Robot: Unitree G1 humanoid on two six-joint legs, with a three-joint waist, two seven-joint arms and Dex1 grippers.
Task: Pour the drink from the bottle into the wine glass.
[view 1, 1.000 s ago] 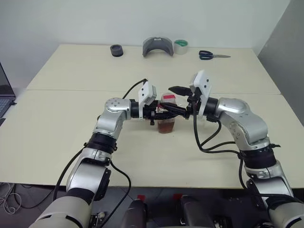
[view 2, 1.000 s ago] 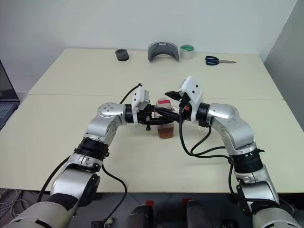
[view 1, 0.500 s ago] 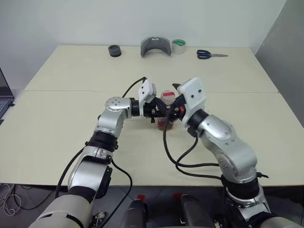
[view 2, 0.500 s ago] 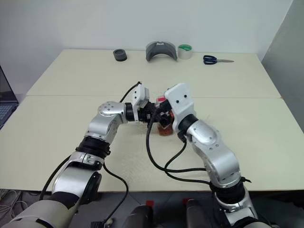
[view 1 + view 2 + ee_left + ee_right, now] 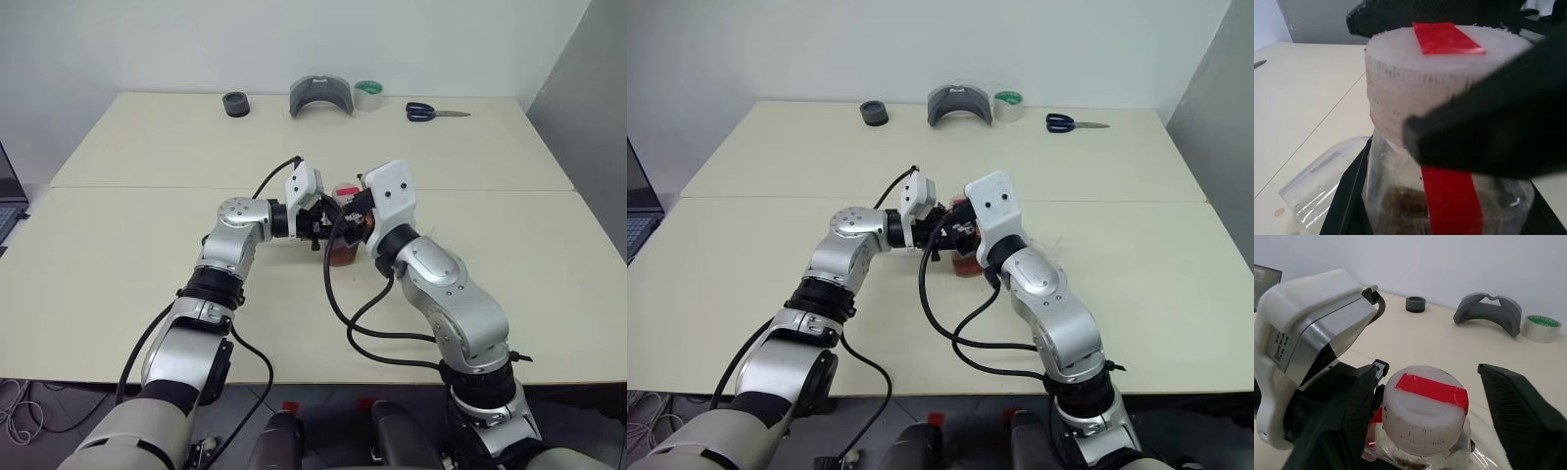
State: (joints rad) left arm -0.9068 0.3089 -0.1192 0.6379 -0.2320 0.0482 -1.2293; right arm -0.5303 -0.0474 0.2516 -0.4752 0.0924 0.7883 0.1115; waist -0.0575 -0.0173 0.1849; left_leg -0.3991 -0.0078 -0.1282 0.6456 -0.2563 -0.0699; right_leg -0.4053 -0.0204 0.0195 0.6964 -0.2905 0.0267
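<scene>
At mid-table, both grippers meet at the bottle.
Left gripper (image 5: 327, 227): points sideways toward the robot's right, its fingers clamped on the bottle's body below the cap; black finger (image 5: 1484, 142) crosses the neck in the left wrist view.
Right gripper (image 5: 1435, 406): fingers apart, one on each side of the cap, not pressing it; left finger (image 5: 1337, 421) beside the cap, right finger (image 5: 1518, 406) standing off from it.
Bottle (image 5: 343, 250): upright in the air above the table, near its middle seam, held between the two wrists.
Cap (image 5: 1424, 407): white, still on the bottle, a red strip across its top.
Label (image 5: 1452, 200): red strip running down the clear side.
Drink (image 5: 341, 258): reddish-brown, low in the bottle.
Wine glass: cannot be told for certain; a clear glassy shape (image 5: 1322, 183) lies on the table near the bottle.
Table (image 5: 137, 245): cream, two tops joined by a seam.
Far edge: black ring (image 5: 236, 103), grey curved piece (image 5: 320, 95), tape roll (image 5: 369, 94) and scissors (image 5: 431, 112) in a row, well apart from the bottle.
Laptop (image 5: 8, 201): at the left edge.
</scene>
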